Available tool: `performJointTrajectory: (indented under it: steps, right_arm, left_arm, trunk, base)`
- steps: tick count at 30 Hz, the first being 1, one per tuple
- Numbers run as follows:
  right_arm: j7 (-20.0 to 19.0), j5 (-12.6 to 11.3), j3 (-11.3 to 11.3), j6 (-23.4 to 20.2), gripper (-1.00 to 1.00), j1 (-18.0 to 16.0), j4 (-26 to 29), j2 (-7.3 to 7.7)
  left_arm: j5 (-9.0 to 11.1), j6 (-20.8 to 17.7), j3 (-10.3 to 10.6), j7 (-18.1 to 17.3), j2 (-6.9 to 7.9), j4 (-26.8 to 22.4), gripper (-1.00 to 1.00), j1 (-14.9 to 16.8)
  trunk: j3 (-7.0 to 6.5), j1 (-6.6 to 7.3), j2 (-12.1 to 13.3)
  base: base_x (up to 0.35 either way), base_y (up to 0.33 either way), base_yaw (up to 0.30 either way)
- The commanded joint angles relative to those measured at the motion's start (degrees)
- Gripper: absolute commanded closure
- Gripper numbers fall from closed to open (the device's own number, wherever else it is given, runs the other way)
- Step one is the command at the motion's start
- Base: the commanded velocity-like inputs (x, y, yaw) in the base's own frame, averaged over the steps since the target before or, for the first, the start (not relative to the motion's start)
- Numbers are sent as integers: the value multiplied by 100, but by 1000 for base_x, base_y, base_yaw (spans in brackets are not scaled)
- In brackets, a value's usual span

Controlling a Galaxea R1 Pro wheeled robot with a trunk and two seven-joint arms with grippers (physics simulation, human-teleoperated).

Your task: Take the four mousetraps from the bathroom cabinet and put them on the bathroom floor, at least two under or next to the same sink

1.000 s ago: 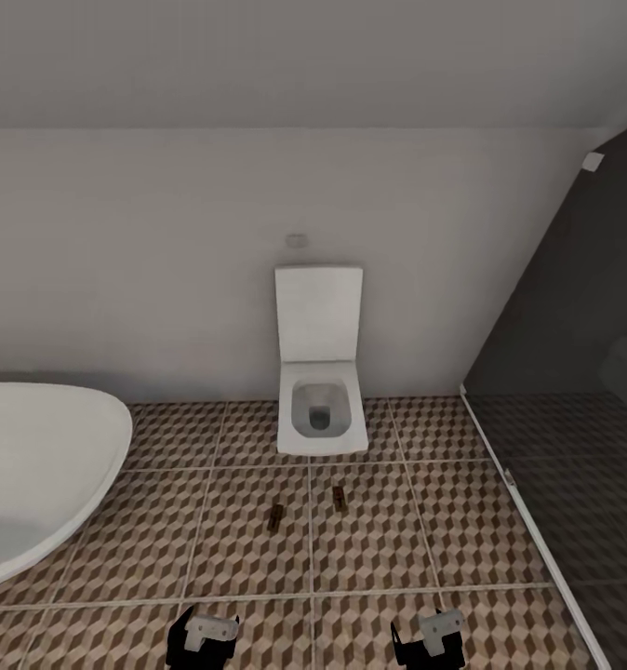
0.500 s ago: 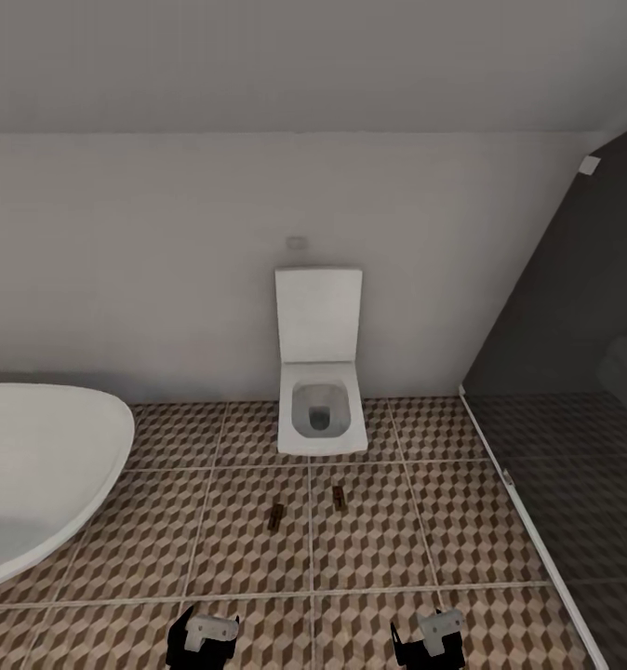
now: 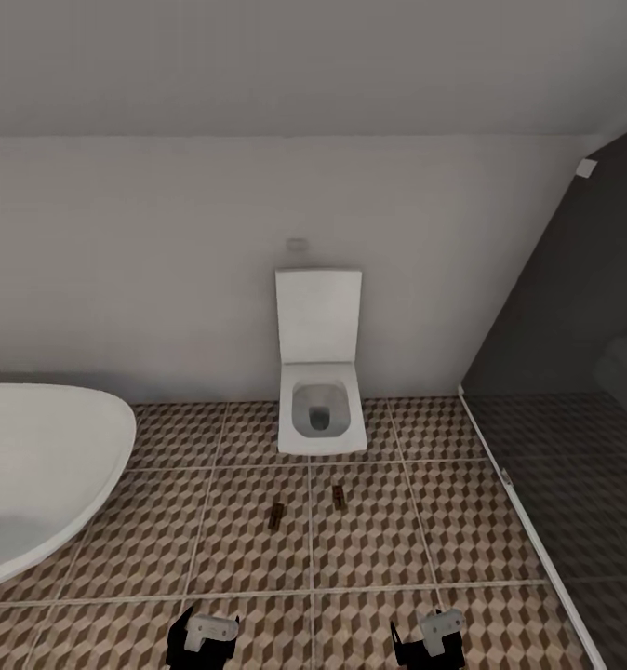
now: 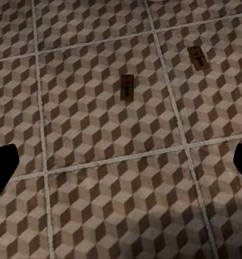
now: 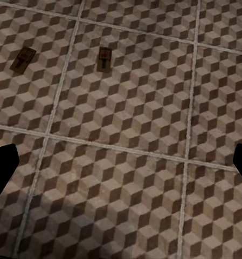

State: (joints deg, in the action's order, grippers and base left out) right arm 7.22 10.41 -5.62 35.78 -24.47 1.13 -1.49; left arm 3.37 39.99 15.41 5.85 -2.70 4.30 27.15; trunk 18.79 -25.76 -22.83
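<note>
Two mousetraps (image 3: 275, 515) (image 3: 339, 498) lay flat on the bathroom floor (image 3: 369, 549) before the toilet (image 3: 320, 409). Left tool (image 3: 202, 642) and right tool (image 3: 429, 640) hung spread apart, empty. Risked failing the sink condition: no basin near those traps.

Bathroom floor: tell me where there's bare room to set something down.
Bare tiles lie between the bathtub and the left mousetrap, and between the right mousetrap and the glass partition. Tightest spot: between the traps and toilet.

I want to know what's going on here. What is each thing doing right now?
Left small wooden mousetrap: flat on the cube-patterned tile floor.
Right small wooden mousetrap: flat on it, apart.
White toilet: lid up.
Left gripper: open, empty.
Right gripper: open, empty.
</note>
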Motion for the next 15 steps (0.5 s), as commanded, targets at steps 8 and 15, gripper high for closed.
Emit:
performJointTrajectory:
  steps: [8,15]
  right_arm:
    - [60,32,-44,8,-100,-5,-7,-1]
    - [60,32,-44,4,-100,-5,-7,-1]
  left_arm:
    - [32,27,50,23,-3,26,-100,10]
    - [32,27,50,27,-7,27,-100,10]
  trunk:
    - [9,-3,-8]
    - [9,-3,-8]
  base:
    - [0,0,0]
    - [0,0,0]
